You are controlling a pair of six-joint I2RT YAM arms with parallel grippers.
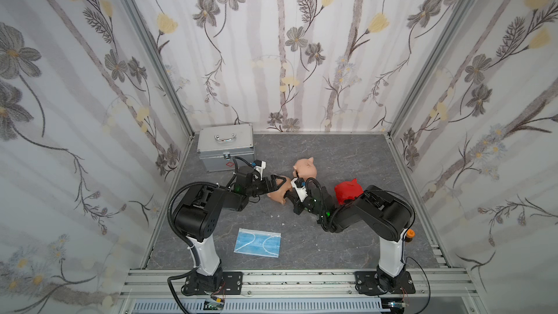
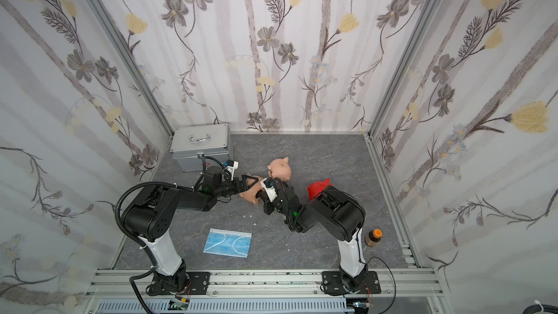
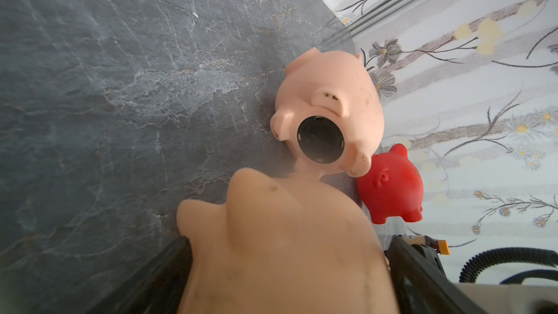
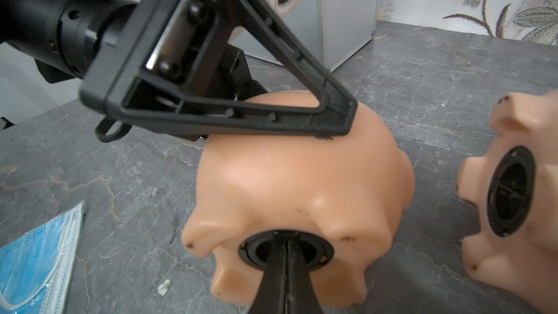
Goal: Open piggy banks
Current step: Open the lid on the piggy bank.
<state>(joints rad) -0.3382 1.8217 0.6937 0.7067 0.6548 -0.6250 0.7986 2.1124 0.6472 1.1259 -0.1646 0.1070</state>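
— In the back left corner of the surface (image 1: 332,152), what stands there?

— A silver metal case (image 1: 226,143), lid down and handle on top. I'll place everything else from it.

— Go on, rightward.

— Well toward the arms from the case and a little right, a blue face mask (image 1: 257,242) lies flat. Just right of the case is the left gripper (image 1: 282,185), turned on edge. Its fingers (image 4: 241,122) are spread wide and clamp the near peach-pink piggy bank (image 4: 302,176) between them, one finger lying along its upper side.

— And that pig?

— It lies on its side on the surface, right of the case and slightly nearer the arms, with its belly toward the right arm. The right gripper (image 4: 287,246) meets it there, fingers pressed together and tips set in the black belly plug (image 4: 250,249). I cannot tell whether they pinch anything inside it.

— Further right?

— The second peach-pink piggy bank (image 1: 305,169) is just beside the first, and I cannot tell if they touch. It is tipped over, with its own black plug (image 3: 320,139) seated. The red piggy bank (image 1: 347,192) comes next, farther right of the case and partly hidden by the right arm in both top views. Farthest right from the case, by the right arm's base, a small brown bottle (image 2: 373,237) with an orange cap stands upright.
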